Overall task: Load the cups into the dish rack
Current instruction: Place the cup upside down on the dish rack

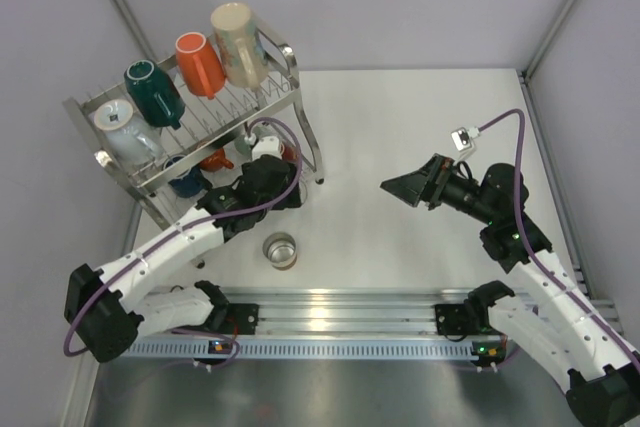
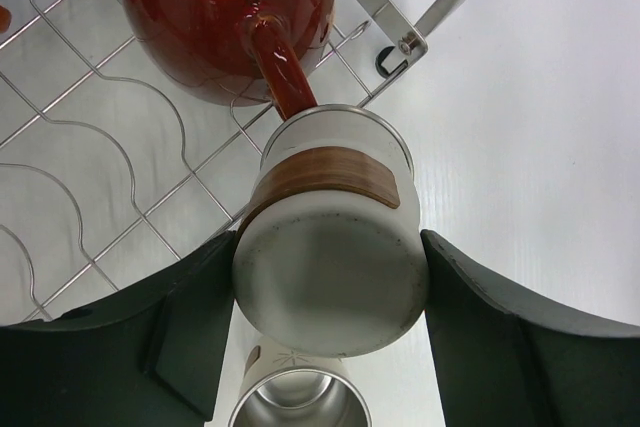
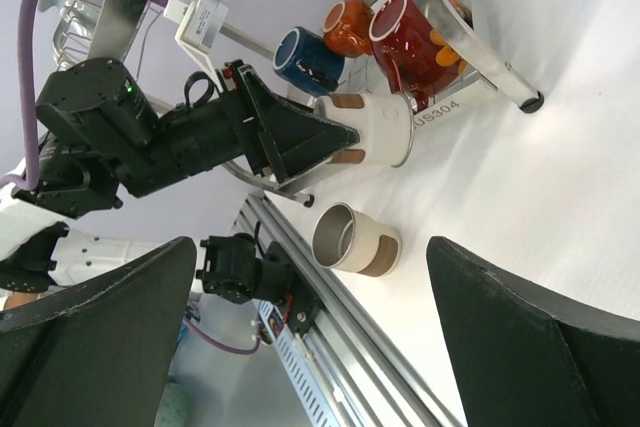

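Dish rack (image 1: 309,137), cups (image 1: 200,64) on top tier

Fingers (image 2: 120,347) clamp white/brown cup (image 2: 330,257) nr red mug (image 2: 220,17).

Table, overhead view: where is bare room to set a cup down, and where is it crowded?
Widest bare patch: the table between the dish rack and the right wall, beyond the right hand. A narrower strip between the standing cup and the right arm. Crowded: the rack's lower tier, where the left hand holds a banded cup beside the red mug.
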Robot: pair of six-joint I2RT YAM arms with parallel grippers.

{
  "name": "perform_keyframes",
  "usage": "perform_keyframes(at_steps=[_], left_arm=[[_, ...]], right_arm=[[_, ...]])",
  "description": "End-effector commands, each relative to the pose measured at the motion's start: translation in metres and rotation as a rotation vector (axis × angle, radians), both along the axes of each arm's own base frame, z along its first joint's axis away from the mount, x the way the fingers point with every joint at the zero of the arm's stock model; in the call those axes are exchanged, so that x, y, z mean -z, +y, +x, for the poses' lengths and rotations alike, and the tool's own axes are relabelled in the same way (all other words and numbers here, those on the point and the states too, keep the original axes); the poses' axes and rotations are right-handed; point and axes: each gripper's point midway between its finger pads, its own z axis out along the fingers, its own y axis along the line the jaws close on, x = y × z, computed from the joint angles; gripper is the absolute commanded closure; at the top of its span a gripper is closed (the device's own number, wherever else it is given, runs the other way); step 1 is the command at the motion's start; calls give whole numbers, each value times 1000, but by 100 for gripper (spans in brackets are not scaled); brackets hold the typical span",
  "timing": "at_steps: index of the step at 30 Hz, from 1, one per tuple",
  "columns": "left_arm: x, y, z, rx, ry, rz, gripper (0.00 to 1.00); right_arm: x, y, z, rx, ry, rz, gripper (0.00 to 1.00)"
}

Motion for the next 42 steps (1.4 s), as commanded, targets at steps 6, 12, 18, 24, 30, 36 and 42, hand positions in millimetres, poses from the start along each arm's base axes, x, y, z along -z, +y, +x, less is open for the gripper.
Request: perform_keyframes(at_steps=[6, 12, 18, 24, 30, 36, 42], left_arm=[[-20, 2, 0, 26, 10, 64, 100], [-24, 10, -2, 34, 28, 134, 100], [-26, 27, -5, 8, 43, 224, 100], [-25, 49, -4, -37, 42, 341, 100], [-30, 60, 4, -69, 13, 426, 100], [-18, 62, 7, -66, 40, 484, 100], [-13, 64, 13, -84, 46, 535, 100]], right_arm=[[-22, -3, 1, 14, -74, 13, 1], [-20, -3, 2, 17, -67, 10, 1], [-22, -4, 1, 20, -74, 14, 1], [-20, -5, -2, 20, -62, 8, 1], [-22, -5, -3, 17, -63, 12, 1], [-24, -5, -4, 20, -65, 16, 1], [-26, -7, -5, 28, -72, 15, 0]])
